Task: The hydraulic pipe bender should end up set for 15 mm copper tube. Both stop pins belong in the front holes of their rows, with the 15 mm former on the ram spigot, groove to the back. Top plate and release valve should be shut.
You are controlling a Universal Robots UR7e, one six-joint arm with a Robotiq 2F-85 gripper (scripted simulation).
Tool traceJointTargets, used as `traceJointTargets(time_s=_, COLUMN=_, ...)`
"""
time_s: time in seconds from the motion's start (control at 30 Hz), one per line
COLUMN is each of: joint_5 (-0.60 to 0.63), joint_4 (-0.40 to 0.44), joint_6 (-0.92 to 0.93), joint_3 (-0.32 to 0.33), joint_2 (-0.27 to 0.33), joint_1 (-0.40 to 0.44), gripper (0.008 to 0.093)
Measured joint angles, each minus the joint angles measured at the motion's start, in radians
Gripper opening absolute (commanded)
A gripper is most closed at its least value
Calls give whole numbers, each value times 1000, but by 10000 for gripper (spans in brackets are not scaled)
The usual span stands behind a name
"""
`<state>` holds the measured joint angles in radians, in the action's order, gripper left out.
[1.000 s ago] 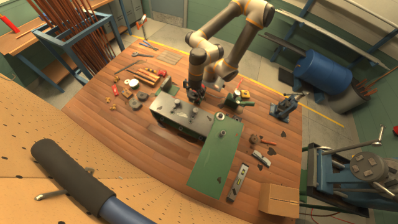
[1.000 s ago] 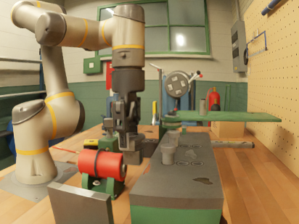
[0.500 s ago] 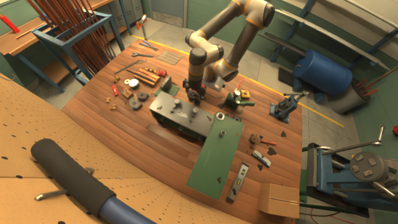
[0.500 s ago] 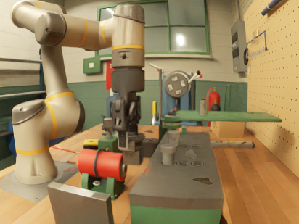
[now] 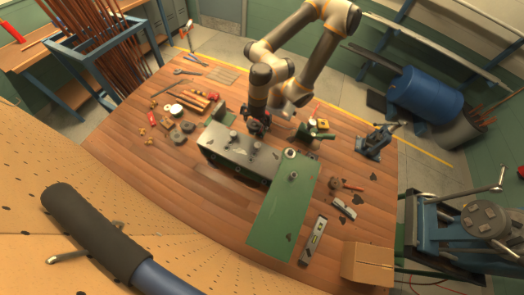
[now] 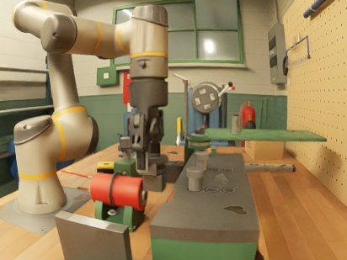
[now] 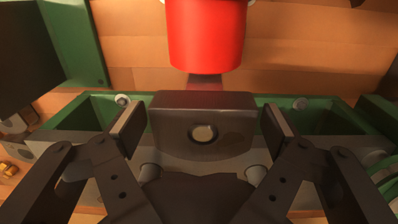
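Note:
In the middle of the wooden bench sits the pipe bender, a dark grey frame on a green base with its red ram cylinder at one end. A dark former block sits on the ram spigot, whose round tip shows through its centre hole. My gripper is open and empty, its fingers to either side of the former. Two stop pins stand upright in the frame's hole rows. The green top plate is swung open, out over the bench. The release valve is hard to make out.
A cardboard box sits at the bench's near right corner, beside a spirit level. Spare formers, fittings and hand tools lie left of the bender. A blue vise and a green fixture stand to the right.

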<state>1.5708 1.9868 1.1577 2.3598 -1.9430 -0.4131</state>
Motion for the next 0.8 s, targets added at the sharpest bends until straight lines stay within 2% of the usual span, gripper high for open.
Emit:
traceJointTargets(time_s=0.33, joint_5=0, joint_4=-36, joint_6=0, joint_3=-22, joint_2=-14, joint_1=0, gripper=934)
traceJointTargets(time_s=0.8, joint_5=0, joint_4=-167, joint_6=0, joint_3=-114, joint_2=-55, joint_1=0, gripper=934)
